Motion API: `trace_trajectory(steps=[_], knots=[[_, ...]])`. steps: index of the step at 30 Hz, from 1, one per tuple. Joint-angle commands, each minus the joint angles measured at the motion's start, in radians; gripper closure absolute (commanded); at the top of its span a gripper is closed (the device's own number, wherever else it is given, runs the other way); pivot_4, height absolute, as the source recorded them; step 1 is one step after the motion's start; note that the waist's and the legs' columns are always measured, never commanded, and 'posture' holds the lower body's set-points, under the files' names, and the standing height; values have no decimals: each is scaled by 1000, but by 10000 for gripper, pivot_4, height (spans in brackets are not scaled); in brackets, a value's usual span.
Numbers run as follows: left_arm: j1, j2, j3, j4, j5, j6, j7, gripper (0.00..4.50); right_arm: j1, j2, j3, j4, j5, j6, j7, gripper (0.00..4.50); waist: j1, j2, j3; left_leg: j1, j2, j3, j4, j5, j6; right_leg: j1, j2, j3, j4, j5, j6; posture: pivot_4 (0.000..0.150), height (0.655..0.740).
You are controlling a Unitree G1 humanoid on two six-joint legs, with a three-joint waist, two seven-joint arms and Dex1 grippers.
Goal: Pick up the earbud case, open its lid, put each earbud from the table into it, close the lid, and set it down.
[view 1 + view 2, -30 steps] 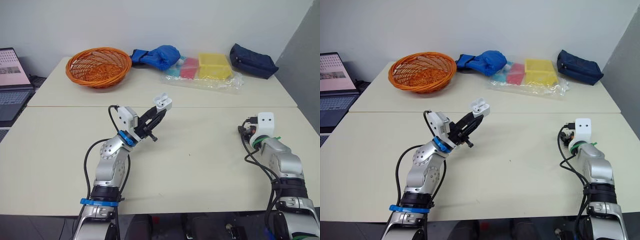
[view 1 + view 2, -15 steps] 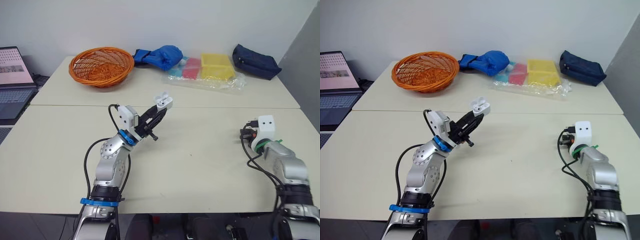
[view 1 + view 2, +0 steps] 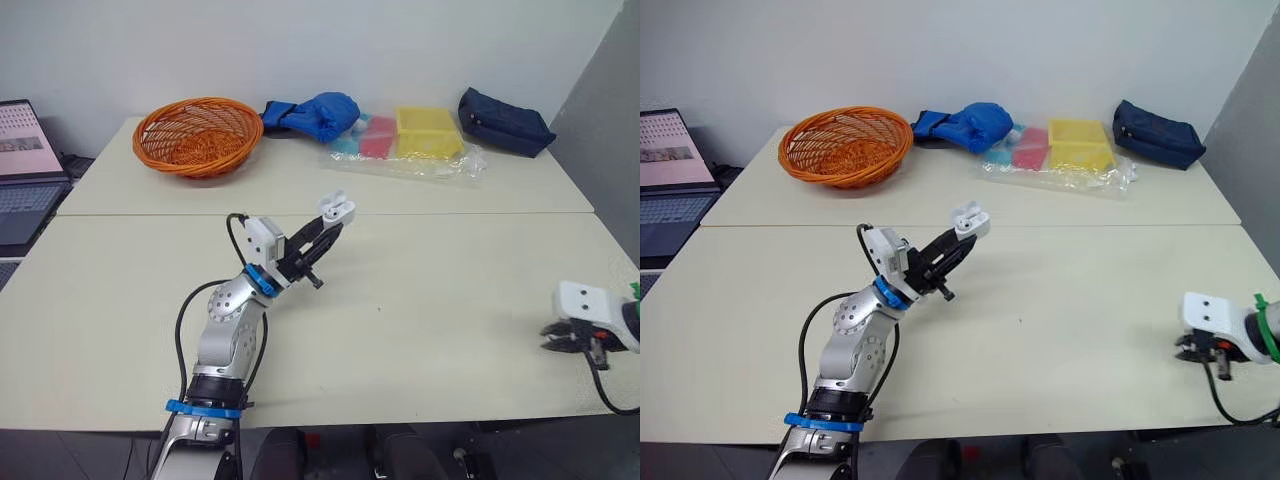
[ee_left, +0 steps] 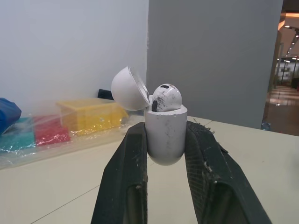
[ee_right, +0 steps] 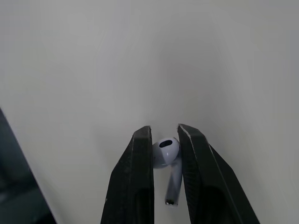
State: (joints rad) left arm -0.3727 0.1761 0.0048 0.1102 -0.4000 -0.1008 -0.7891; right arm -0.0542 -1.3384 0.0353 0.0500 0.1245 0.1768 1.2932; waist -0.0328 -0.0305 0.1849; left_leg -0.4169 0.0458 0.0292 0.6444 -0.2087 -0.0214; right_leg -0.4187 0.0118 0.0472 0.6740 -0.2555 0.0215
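A: What is the left claw (image 3: 328, 230) doing?

B: It is narrowed on the case (image 4: 165, 133), one finger against each side. The case stands upright between them, raised above the surface (image 3: 420, 320), left of its middle.

A: And the lid (image 4: 128, 88)?

B: Swung open and tipped back on its hinge. The seated bud (image 4: 164, 98) shows in the case mouth, its round head above the rim.

A: The right claw (image 5: 164, 140)?

B: Also narrow, gripping the free bud (image 5: 167, 151) by its head, with the stem hanging down between the fingers. It sits low at the near right edge of the surface, well apart from the case. The bud is clear of the surface.

A: What lies beyond?

B: On the far part, an orange basket (image 3: 197, 133) to the left, then a blue bundle (image 3: 315, 112), a yellow box (image 3: 428, 130) in clear wrap and a dark pouch (image 3: 505, 122) to the right. A laptop (image 3: 22, 160) sits off the far left side.
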Motion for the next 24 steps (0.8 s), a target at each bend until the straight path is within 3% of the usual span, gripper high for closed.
trace_trajectory(steps=[1, 14, 23, 24], knots=[[12, -8, -6, -58, 1, -23, 9, 37664, -50, 3, 33, 115, -78, -81, 12, 40792, 0, 0, 0, 0, 0, 0, 0, 0, 0, 0, 0, 0, 0, 0, 0, 1500, 7400], [24, 6, 0, -78, 0, -7, 17, 37664, -85, 58, 67, 246, -169, -87, -27, 40792, 2, 0, 0, 1, -1, 0, 2, 0, 0, 2, 0, 0, 0, 0, 1, 1500, 7400], [30, 15, -2, -93, -6, 11, 15, 37664, -100, 102, 38, 283, -153, -55, -26, 40792, -1, -10, -3, 14, 0, 1, 1, 0, 0, 15, -2, 2, -2, -2, -3, 1500, 7400], [33, 16, -3, -93, -6, 12, 16, 37664, -98, 102, 34, 285, -154, -51, -26, 37292, -1, -10, -3, 14, 0, 2, 1, 0, 0, 14, -2, 3, -2, -2, -3, 1500, 7400]])
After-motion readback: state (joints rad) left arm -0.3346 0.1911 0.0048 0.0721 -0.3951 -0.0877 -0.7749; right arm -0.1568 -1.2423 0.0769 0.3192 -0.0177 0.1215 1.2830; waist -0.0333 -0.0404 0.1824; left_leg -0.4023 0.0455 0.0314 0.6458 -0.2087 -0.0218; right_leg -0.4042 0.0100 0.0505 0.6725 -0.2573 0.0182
